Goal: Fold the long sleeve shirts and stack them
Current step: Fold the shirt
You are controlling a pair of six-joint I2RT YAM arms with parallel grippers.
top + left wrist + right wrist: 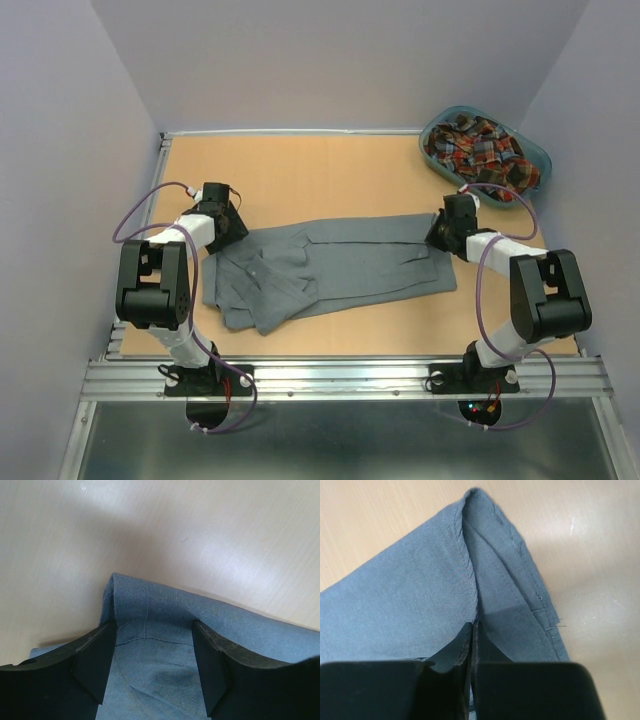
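The right gripper (472,647) has its jaws pressed together, and a raised ridge of the grey shirt (340,265) runs straight into them, so it looks pinched on the cloth near the stitched edge at the shirt's right end. The left gripper (154,630) has its jaws apart, one on each side of a turned-up corner at the shirt's left end, low over the cloth but not closed on it.

The grey shirt lies spread lengthwise across the middle of the table (300,170), its left part bunched in loose overlapping folds. The plaid shirt (480,145) sits crumpled in the basket (532,150) at the far right corner, close to the right arm.

The risks, as I judge them: the right grip seems to hold only a thin ridge, so a pull could let it slip out or drag a single layer and skew the fold. If the left jaws close where they are, they may catch only the curled corner. Lifting one end alone would drag the bunched side.

The right fingertips hide how many layers are caught. The collar and sleeves are hard to pick out in the rumpled left part.
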